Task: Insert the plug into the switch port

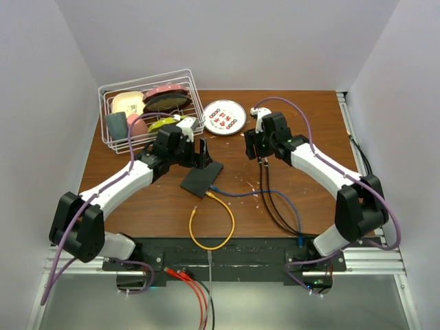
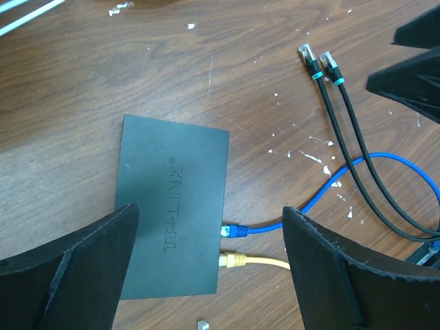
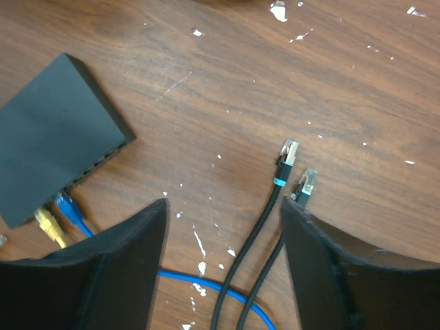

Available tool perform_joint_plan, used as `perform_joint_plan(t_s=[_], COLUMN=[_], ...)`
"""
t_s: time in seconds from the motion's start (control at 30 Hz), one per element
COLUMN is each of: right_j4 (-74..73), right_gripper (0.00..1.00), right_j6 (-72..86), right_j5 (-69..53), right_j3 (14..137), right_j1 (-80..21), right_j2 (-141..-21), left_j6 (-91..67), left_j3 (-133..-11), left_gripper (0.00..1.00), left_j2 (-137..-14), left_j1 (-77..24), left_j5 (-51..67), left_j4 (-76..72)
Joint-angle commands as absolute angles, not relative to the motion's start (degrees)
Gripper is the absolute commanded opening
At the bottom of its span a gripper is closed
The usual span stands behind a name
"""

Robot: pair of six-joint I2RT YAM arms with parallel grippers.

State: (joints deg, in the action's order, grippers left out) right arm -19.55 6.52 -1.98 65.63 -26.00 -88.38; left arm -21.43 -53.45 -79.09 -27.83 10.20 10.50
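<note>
The flat matte black rectangular switch box [image 1: 201, 180] lies on the brown wooden table [image 1: 309, 117], directly under the left gripper [image 2: 210, 208]. That gripper's two black fingers [image 2: 89, 261] stand wide apart with nothing between them but the box below; its lettered top fills the gap. The port row [image 3: 96, 163] runs along the narrow edge facing the right arm. It is in shadow, so single sockets are hard to tell apart. A blue cable plug [image 3: 65, 204] and a yellow cable plug [image 3: 44, 221] sit side by side in ports at one end of that edge.

The right gripper [image 3: 224, 203] hangs over the table, its fingers [image 3: 124, 268] also spread and gripping nothing. Two black cable plugs with teal bands [image 3: 287, 152] lie loose on the wood just beyond its fingertips, near the finger at the view's right edge. Their black cords run back between the fingers. They are well apart from the switch box.
</note>
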Motion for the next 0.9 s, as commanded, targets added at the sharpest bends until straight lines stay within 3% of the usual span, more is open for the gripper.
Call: perform_joint_plan(t_s=[0.0,0.27,0.47,0.53,0.87], right_j4=[-19.25,-19.6,-18.37,-16.97,-15.29], right_gripper=[0.61,0.6,0.59,0.54,0.54], right_j6=[9.66,13.62,14.68,14.5,15.99], right_j5=[2.72,11.15,12.66,11.96,14.32], right_j3=[67.5,67.24,66.45,66.01,65.92], right_j1=[-26.98,-28.04,-28.04,-28.04,-28.04], right_j2=[-93.15,-97.21,-99.22,-100.71,-106.52], left_j6=[-19.86,-19.42,-19.42,-19.42,-18.81], left_j3=[-54.84,-54.93,-54.84,-54.76,-54.84], left_gripper=[0.9,0.9,0.9,0.9,0.9], left_j2=[-79.54,-79.72,-80.42,-80.68,-80.68], left_j1=[-27.95,-27.86,-27.86,-27.86,-27.77], left_j5=[9.76,8.88,8.61,8.7,7.65], left_j4=[8.44,8.7,8.53,8.61,9.23])
